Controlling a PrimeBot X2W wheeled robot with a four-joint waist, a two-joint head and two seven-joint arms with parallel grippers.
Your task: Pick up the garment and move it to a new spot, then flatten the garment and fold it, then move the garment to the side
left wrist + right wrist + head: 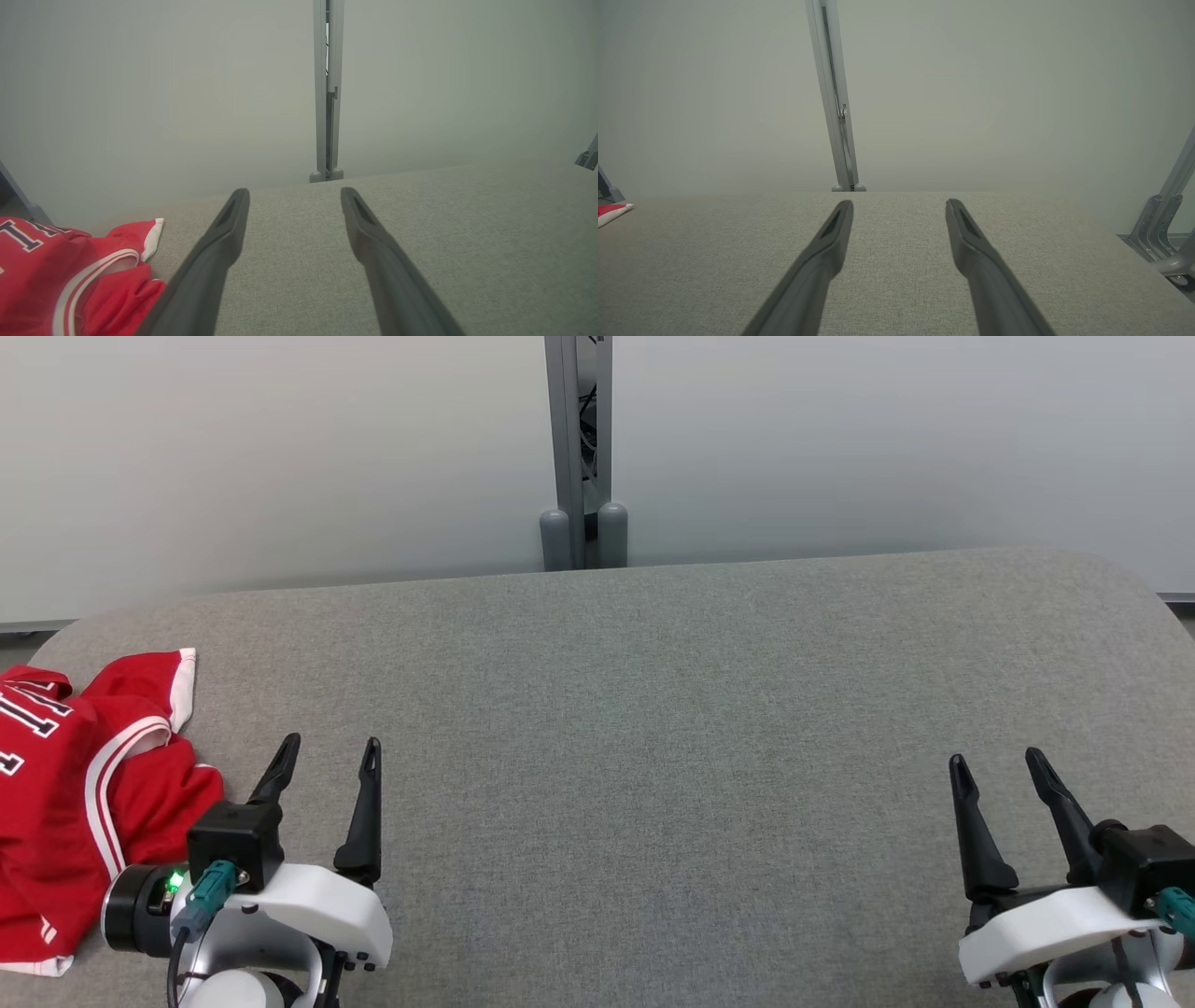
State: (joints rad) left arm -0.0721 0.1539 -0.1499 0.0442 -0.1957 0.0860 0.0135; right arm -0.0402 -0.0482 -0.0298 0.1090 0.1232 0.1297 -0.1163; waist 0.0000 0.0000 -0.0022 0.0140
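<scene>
The garment (65, 803) is a red jersey with white trim and dark letters, lying crumpled at the far left edge of the grey fabric table (653, 728). My left gripper (331, 747) stands open just to the right of it, not touching, with nothing between its fingers. In the left wrist view the garment (70, 280) lies at the lower left beside the open left gripper (294, 193). My right gripper (999, 761) is open and empty at the lower right, far from the jersey. In the right wrist view the right gripper (900, 205) points over bare cloth, and a corner of the garment (612, 212) shows at the left edge.
A pale wall with a grey metal post (579, 448) rises behind the table's far edge. The table's corners are rounded. Grey metal brackets (1157, 228) stand beyond the table's right side.
</scene>
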